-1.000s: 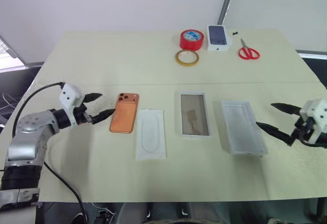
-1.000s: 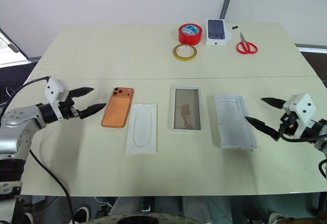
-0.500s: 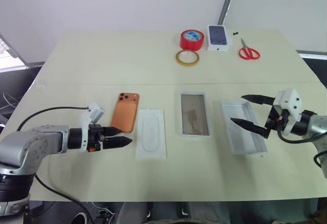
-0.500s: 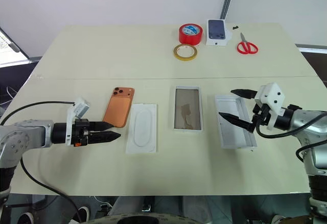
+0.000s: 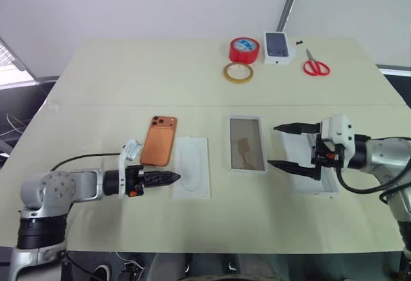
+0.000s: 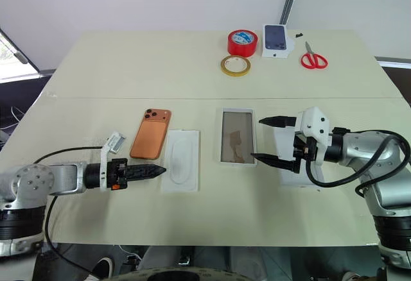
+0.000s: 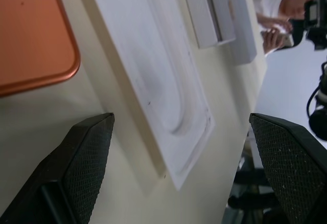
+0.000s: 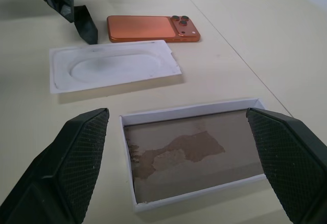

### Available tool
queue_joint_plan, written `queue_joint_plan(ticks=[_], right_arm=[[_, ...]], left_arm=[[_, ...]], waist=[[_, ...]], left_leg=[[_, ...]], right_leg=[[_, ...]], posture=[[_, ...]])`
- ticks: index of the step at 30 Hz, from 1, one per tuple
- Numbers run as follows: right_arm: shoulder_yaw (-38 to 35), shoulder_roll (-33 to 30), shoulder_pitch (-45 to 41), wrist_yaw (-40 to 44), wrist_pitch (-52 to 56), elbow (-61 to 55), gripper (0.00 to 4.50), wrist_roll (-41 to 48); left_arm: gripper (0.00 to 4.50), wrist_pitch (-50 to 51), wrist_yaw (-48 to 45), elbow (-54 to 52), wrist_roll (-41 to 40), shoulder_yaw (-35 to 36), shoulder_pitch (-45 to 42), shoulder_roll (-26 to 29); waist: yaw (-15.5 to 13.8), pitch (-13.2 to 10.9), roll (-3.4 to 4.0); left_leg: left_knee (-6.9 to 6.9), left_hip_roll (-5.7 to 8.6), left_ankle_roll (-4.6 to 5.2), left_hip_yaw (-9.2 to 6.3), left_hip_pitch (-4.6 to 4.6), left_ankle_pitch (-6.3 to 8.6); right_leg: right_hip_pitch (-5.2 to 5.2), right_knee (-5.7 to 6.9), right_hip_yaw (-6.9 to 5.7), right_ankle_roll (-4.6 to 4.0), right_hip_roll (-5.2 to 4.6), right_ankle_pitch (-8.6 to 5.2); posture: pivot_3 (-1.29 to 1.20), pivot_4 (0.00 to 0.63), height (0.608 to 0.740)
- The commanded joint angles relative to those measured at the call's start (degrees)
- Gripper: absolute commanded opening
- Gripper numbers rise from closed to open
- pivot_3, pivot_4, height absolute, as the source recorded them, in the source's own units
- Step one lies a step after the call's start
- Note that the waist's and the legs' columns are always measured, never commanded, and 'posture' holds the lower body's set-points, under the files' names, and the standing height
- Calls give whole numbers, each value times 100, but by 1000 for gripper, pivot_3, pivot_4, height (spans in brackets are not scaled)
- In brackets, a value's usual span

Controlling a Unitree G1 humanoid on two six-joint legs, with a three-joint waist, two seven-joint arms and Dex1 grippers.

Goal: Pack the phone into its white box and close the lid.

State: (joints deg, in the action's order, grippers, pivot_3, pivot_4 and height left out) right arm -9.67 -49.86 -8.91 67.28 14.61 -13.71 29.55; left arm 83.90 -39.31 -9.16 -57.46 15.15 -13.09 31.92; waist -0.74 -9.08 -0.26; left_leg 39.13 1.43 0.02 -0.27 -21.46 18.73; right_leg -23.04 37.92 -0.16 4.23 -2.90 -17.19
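Note:
The orange phone [image 5: 158, 141] lies back up on the table, left of a flat white card [image 5: 191, 167] with an oval recess. My left gripper [image 5: 176, 178] is low over the table just in front of the phone, pointing right, its open fingers spanning the card's [image 7: 158, 75] near-left corner. Right of the card sits the white box [image 5: 244, 146] with its tan floor. The lid [image 5: 320, 185] lies hollow up, right of the box. My right gripper [image 5: 273, 145] hangs open over the gap between lid and box, pointing left, and hides part of the lid.
At the table's far side are a red tape roll [image 5: 244, 49], a tan tape ring [image 5: 237, 72], a small white carton [image 5: 278, 45] and red scissors [image 5: 316, 67]. A person [image 7: 278, 9] shows beyond the table in the left wrist view.
My left gripper moved right and nearer, rolling over, from beside the phone's left edge to the card's near-left corner. My right gripper moved left across the lid toward the box. Both stayed open.

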Motion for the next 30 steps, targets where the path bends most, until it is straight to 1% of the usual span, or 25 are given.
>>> queue_joint_plan(ticks=[1,4,5,6,7,8,13,19,22,24,27,30], right_arm=[[-100,36,-3,-66,-57,-140,4500,30],[-103,64,34,-121,-93,-146,4500,3],[-108,72,48,-140,-95,-159,4500,0],[-112,75,57,-154,-100,-168,4500,-5],[-115,76,66,-167,-101,-181,4500,-4],[-117,76,70,-178,-101,-190,4500,-2],[-144,70,98,-220,-129,-208,4500,-5],[-128,96,177,-263,-142,-275,4500,12],[-42,140,231,-298,-127,-327,4500,-12],[132,235,263,-403,-10,-486,4500,-18],[484,336,310,-501,115,-745,4500,-113],[1046,565,99,-750,-185,-523,4500,-798]], left_arm=[[4459,31,271,-22,15,-87,169,-259],[4459,-60,441,-27,117,-226,216,-450],[3938,-72,499,-18,163,-287,225,-490],[3620,-44,562,21,199,-326,222,-520],[3168,-74,558,6,273,-443,240,-470],[2585,-90,573,3,322,-506,245,-440],[48,-128,596,97,468,-584,205,-313],[48,-198,644,162,583,-687,139,-216],[48,-182,745,264,447,-415,-17,-373],[48,-95,885,420,306,-38,-283,-491],[48,-50,1069,374,109,359,-716,-583],[48,181,1376,266,-72,539,-1383,-748]], waist=[[-1,2,3],[-8,4,7],[-8,4,7],[-4,4,7],[0,4,7],[2,4,7],[0,10,16],[18,29,48],[9,29,48],[1,28,46],[5,19,31],[5,5,8]], left_leg=[[0,0,0,0,2,0],[0,1,0,0,5,0],[0,1,0,0,8,0],[0,1,0,0,8,0],[0,1,0,0,8,0],[0,1,0,0,8,0],[-2,1,0,0,8,0],[-2,0,0,0,15,0],[-2,0,0,0,15,0],[-2,0,0,0,14,0],[-1,0,-1,-4,8,0],[1,1,-3,-3,-6,-2]], right_leg=[[2,0,0,0,0,0],[7,-2,0,0,0,0],[11,-4,0,0,-1,0],[11,-4,0,0,-1,0],[12,-5,0,0,-1,0],[11,-5,0,0,-1,0],[10,-5,0,0,-1,0],[16,-4,1,-1,-1,0],[16,-5,1,-1,-1,0],[16,-5,0,-1,-1,0],[8,-2,0,0,0,0],[-6,0,-1,1,1,0]], posture=[[0,150,740],[0,150,740],[0,150,740],[0,150,740],[0,150,740],[0,150,740],[0,150,740],[0,150,740],[0,150,740],[0,150,740],[0,150,740],[0,150,740]])
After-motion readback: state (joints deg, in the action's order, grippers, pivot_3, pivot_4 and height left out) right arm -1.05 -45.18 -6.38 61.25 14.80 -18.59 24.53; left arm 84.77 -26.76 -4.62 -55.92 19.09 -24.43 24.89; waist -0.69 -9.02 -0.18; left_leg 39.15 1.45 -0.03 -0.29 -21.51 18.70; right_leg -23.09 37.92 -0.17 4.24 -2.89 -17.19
